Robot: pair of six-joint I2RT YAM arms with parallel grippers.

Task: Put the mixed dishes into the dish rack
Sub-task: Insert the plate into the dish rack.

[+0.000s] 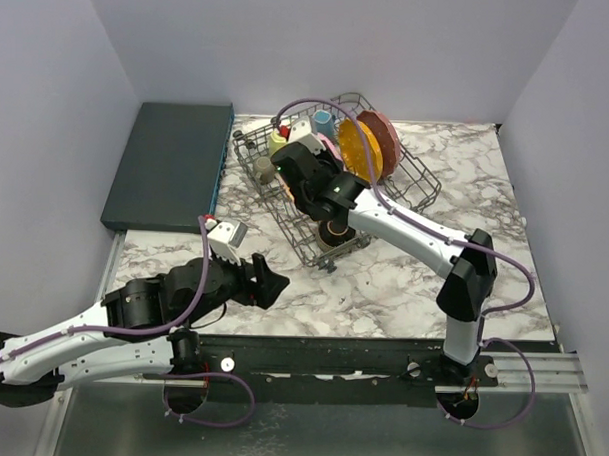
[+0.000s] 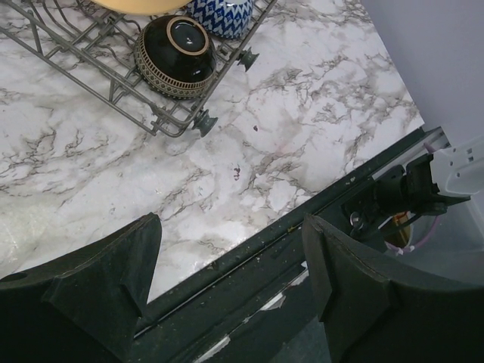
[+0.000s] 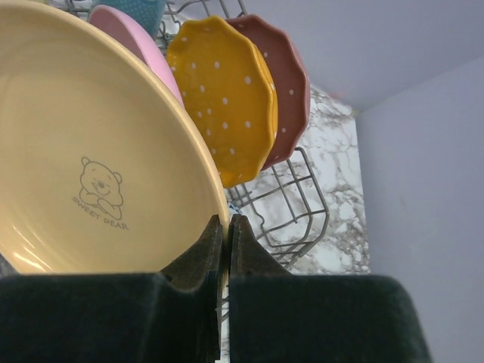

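Observation:
My right gripper point(image 3: 228, 227) is shut on the rim of a tan plate point(image 3: 91, 151) printed with a small bear, held on edge inside the dish rack point(image 3: 302, 204). Behind it stand a pink plate point(image 3: 132, 34), an orange dotted plate point(image 3: 227, 98) and a dark red plate point(image 3: 291, 83). From above, the right gripper point(image 1: 292, 163) reaches into the rack point(image 1: 416, 182), hiding the tan plate. A black bowl point(image 2: 175, 57) and a blue-white bowl point(image 2: 223, 15) sit at the rack's near corner point(image 2: 91, 53). My left gripper point(image 1: 267, 285) hovers open and empty over the table's near edge.
A flat dark teal slab point(image 1: 172, 163) lies at the back left beside the rack. A blue mug point(image 1: 323, 121) and a yellow mug point(image 1: 278, 142) stand in the rack's far end. A black rail point(image 1: 330, 354) runs along the near edge. Walls close in on both sides.

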